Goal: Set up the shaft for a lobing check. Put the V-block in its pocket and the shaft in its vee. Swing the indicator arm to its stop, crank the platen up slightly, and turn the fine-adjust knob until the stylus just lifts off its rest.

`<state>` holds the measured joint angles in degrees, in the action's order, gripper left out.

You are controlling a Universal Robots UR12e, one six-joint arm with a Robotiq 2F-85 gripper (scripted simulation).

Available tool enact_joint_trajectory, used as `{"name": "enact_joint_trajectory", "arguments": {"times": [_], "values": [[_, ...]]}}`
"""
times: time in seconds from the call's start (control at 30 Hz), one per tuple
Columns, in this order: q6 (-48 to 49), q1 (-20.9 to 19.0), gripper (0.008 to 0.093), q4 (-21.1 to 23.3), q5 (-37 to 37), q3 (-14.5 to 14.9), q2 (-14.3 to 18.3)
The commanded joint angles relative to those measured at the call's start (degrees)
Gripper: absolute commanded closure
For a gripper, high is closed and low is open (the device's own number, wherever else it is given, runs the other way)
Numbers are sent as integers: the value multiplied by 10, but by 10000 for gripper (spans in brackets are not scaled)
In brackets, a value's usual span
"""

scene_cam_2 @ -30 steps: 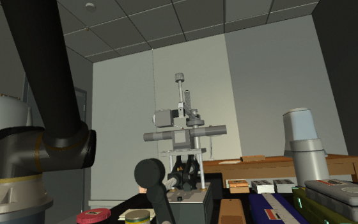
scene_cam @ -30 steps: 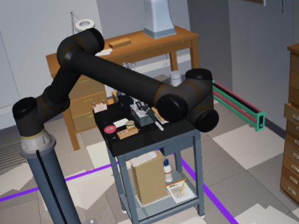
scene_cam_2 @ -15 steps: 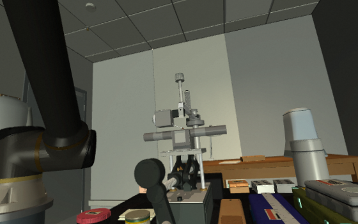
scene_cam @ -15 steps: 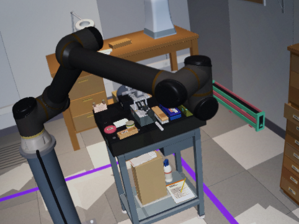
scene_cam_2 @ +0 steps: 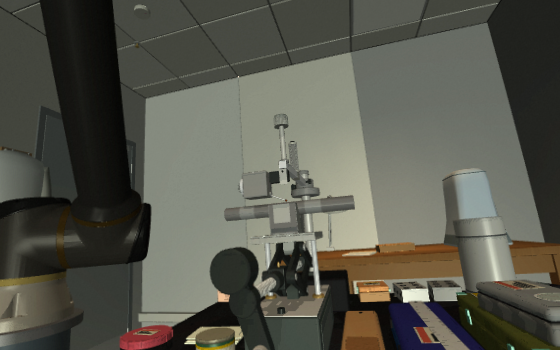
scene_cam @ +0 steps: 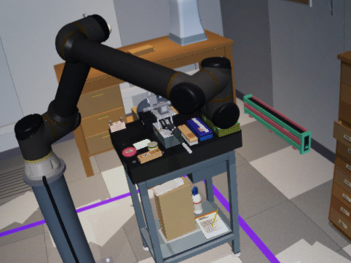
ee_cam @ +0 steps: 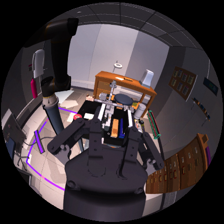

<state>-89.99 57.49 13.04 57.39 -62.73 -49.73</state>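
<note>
The crank handle [scene_cam_2: 235, 280] with its round dark knob sticks out toward the front of the grey fixture base [scene_cam: 165, 136], nearest to my gripper [ee_cam: 115, 119], which hangs above and in front of the black table, partly open and holding nothing. The grey shaft [scene_cam_2: 289, 206] lies across the V-block [scene_cam_2: 281, 216] on the raised platen [scene_cam_2: 285, 236]. Above it the indicator arm [scene_cam_2: 260, 184] reaches over the shaft from the post, which is topped by the fine-adjust knob [scene_cam_2: 281, 120]. My fingers are hidden from the side cameras.
The table's front edge [scene_cam: 189, 164] carries a tan block [scene_cam: 188, 133], a blue case [scene_cam: 199, 128] and a green box [scene_cam: 222, 129]. A red puck [scene_cam: 129, 151], a tin [scene_cam: 152, 145] and a labelled block [scene_cam: 149, 156] sit left. A wooden desk [scene_cam: 153, 54] stands behind.
</note>
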Motion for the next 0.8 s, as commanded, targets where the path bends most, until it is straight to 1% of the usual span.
{"name": "enact_joint_trajectory", "arguments": {"times": [0.0,0.23,0.4,0.57,0.67,0.77], "values": [[0,-4,594,6,-3,-14,-10],[0,-34,594,48,-34,-122,-75],[0,-57,594,71,-57,-183,-113],[0,-76,594,85,-76,-224,-139],[0,-83,594,90,-83,-238,-149],[0,-87,594,93,-88,-246,-154]]}}
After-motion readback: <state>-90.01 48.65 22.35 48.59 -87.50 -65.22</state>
